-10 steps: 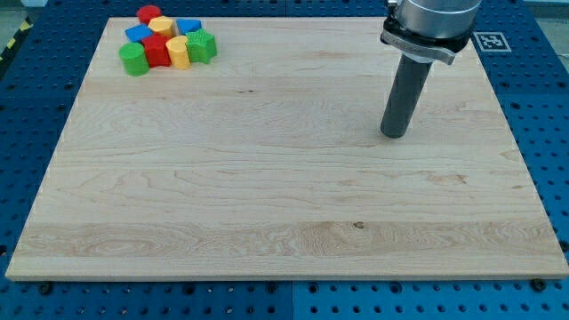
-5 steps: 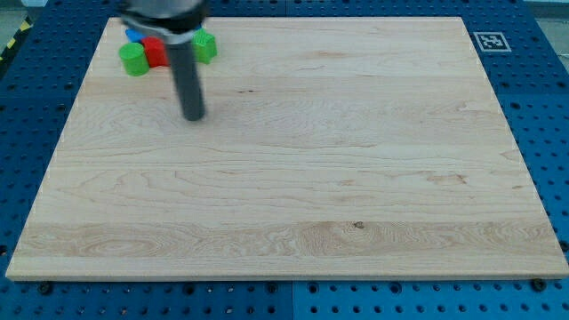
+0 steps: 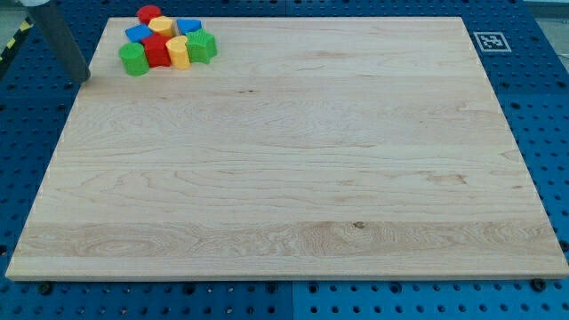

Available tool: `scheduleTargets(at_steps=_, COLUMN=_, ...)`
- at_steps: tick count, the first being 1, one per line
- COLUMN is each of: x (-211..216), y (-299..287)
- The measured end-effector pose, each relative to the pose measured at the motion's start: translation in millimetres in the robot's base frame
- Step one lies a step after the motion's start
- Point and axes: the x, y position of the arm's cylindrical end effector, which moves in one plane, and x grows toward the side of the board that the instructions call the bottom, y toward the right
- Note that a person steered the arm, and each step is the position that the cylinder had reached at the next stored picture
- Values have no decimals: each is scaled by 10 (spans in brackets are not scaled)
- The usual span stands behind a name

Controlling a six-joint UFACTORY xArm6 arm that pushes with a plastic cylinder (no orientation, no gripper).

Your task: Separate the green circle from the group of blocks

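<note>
Green circle (image 3: 132, 60) sits at the cluster's left; my tip (image 3: 81, 78), no claw, touches nothing.

The wooden board (image 3: 293, 169) carries one tight cluster of coloured blocks (image 3: 166, 40) — just right of my tip (image 3: 82, 80), near the view's top.

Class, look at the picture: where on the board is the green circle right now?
The green circle sits near the board's top-left corner, at the left end of the block cluster, touching the red block. My tip is to its left, at the board's edge.
</note>
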Motion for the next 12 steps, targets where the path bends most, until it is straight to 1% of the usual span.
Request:
scheduleTargets(at_steps=2, x=-672, y=29)
scheduleTargets(at_steps=3, x=-672, y=29)
scheduleTargets(at_steps=4, x=-595, y=165)
scheduleTargets(at_steps=5, x=-439, y=590)
scheduleTargets(at_steps=6, x=-282, y=1353)
scheduleTargets(at_steps=7, x=-162, y=1577)
scheduleTargets(at_steps=9, x=-135, y=1226)
scheduleTargets(at_steps=10, x=-149, y=1202)
scheduleTargets(at_steps=12, x=-341, y=948)
